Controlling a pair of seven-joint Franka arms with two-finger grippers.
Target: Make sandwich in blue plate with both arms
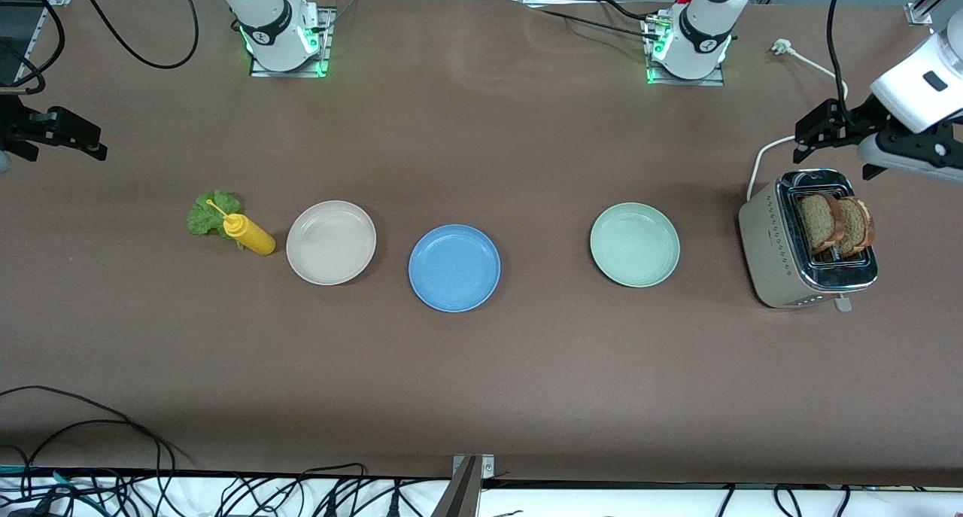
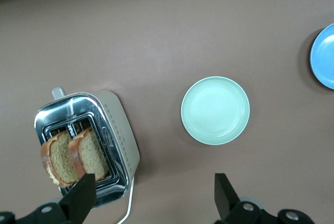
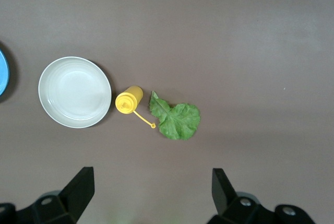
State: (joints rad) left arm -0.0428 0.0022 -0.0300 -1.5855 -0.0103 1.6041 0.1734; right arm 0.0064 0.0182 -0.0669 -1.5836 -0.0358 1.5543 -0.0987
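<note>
Three round matte plates, blue (image 1: 454,268), beige (image 1: 331,242), pale green (image 1: 634,244), at mid-frame; two brown bread slices (image 1: 835,222) in one toaster (image 1: 805,238); left gripper (image 2: 151,195) and right gripper (image 3: 151,191) fingers spread.

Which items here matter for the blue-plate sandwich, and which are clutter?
Needed: blue plate, bare; two bread slices standing in the toaster; lettuce leaf on the table; left gripper open above the toaster; right gripper open off to one side of the lettuce.

Clutter: beige plate, pale green plate, yellow squeeze bottle.
</note>
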